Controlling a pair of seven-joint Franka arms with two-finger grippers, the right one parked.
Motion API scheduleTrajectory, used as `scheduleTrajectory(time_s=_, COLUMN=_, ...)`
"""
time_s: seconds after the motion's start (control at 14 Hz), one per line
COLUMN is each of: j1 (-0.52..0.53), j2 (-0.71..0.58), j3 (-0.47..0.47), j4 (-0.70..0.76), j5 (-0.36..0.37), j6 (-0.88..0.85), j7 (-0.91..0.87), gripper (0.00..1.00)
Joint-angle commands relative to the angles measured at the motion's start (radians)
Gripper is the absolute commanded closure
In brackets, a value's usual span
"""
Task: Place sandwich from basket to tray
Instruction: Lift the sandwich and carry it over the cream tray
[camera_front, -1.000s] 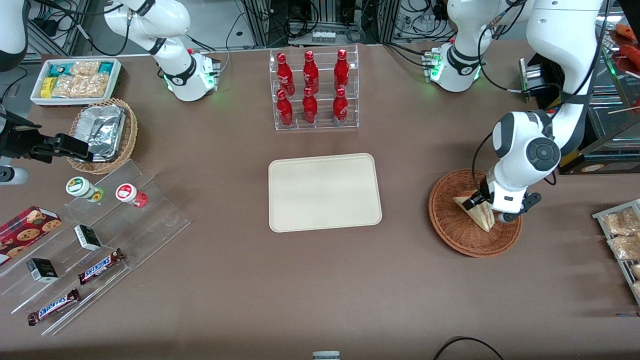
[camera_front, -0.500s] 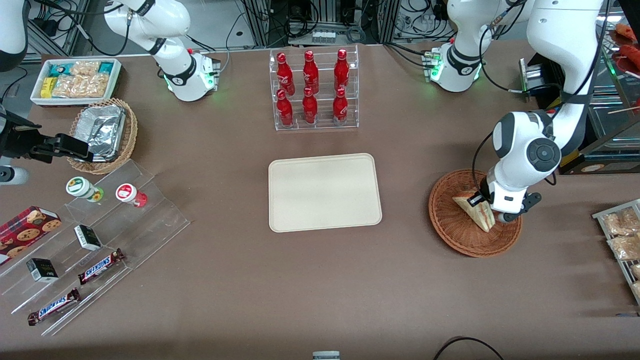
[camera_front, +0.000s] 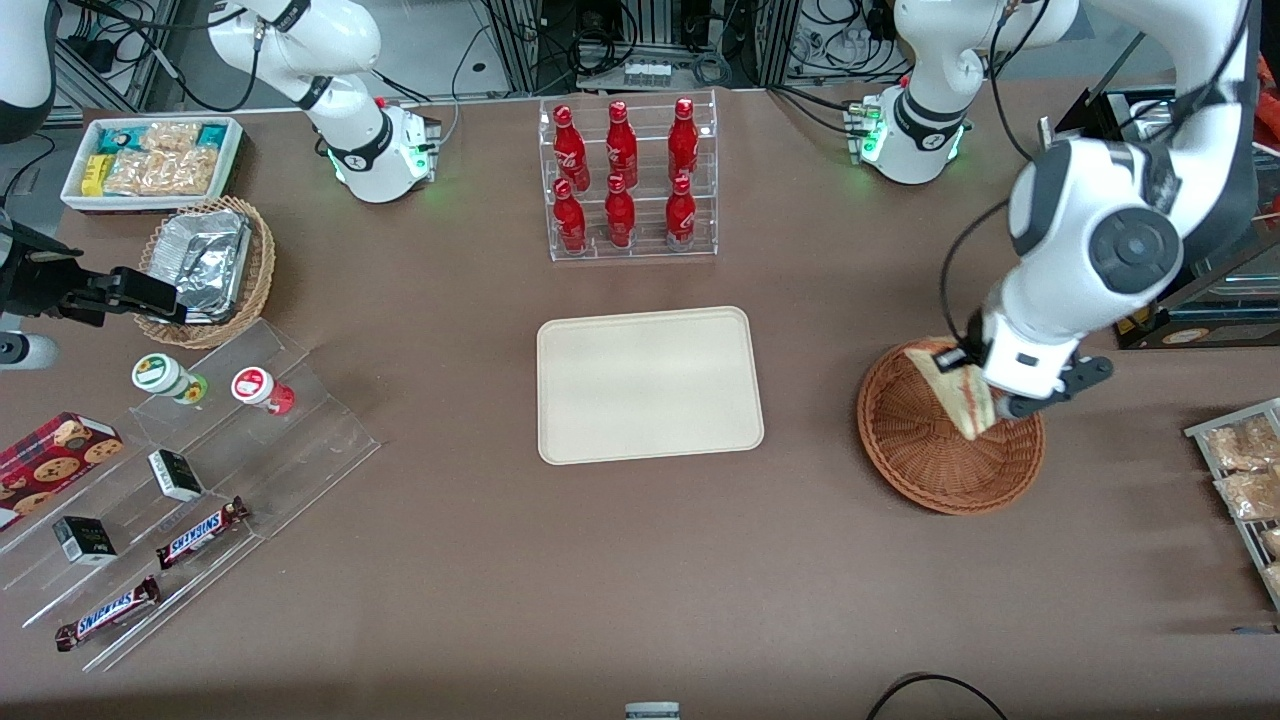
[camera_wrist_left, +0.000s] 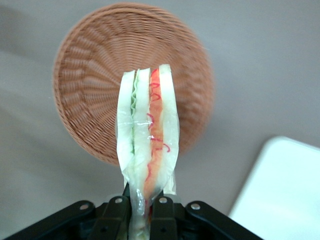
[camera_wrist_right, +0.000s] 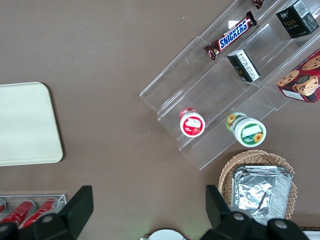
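From the front, the gripper (camera_front: 968, 385) hangs over the basket (camera_front: 925, 455), toward the working arm's end of the bench (camera_front: 640, 560). Its fingers are closed on the sandwich (camera_front: 962, 398), which is lifted above the basket's bowl, tilted with one corner pointing down. The tray (camera_front: 648, 384) lies flat at the middle of the bench, well apart from the basket, with a clear rack of red bottles (camera_front: 625, 180) farther from the camera than it.

At the left wrist, the fingers (camera_wrist_left: 117, 207) pinch the wrapped sandwich (camera_wrist_left: 147, 145) by one end, so its white bread and its green and red filling stand edge-on. The basket (camera_wrist_left: 95, 85) lies below it, and a corner of the tray (camera_wrist_left: 285, 195) shows beside it.

At the right wrist, a corner of the tray (camera_wrist_right: 25, 125) rests on the bench near clear stepped shelves (camera_wrist_right: 225, 95) carrying snack bars and cups.
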Motion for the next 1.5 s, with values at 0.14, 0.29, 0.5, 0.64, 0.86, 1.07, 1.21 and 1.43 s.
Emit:
scheduleTrajectory(time_s=0.14, j1=-0.190, j2=0.152, j3=-0.024, j4=0.262, j5=-0.005, j6=-0.137, j7=-0.005, gripper=1.00)
scheduleTrajectory(time_s=0.29, j1=-0.279, j2=0.204, j3=-0.024, j4=0.299, j5=-0.034, j6=-0.115, j7=-0.005, gripper=1.00)
scheduleTrajectory(time_s=0.5, j1=-0.362, j2=0.308, j3=-0.026, j4=0.357, j5=-0.074, j6=-0.063, j7=-0.005, gripper=1.00)
scheduleTrajectory(time_s=0.64, j1=-0.411, j2=0.359, j3=-0.026, j4=0.357, j5=-0.074, j6=0.000, j7=-0.017, gripper=1.00)
scheduleTrajectory(time_s=0.86, j1=-0.467, j2=0.437, j3=-0.026, j4=0.353, j5=-0.067, j6=0.072, j7=-0.017, gripper=1.00)
scheduleTrajectory(time_s=1.07, j1=-0.519, j2=0.499, j3=-0.025, j4=0.350, j5=-0.064, j6=0.162, j7=-0.051, gripper=1.00)
scheduleTrajectory(time_s=1.21, j1=-0.522, j2=0.532, j3=-0.024, j4=0.350, j5=-0.067, j6=0.231, j7=-0.103, gripper=1.00)
scheduleTrajectory(time_s=1.43, j1=-0.548, j2=0.565, j3=-0.024, j4=0.348, j5=-0.068, j6=0.264, j7=-0.159, gripper=1.00)
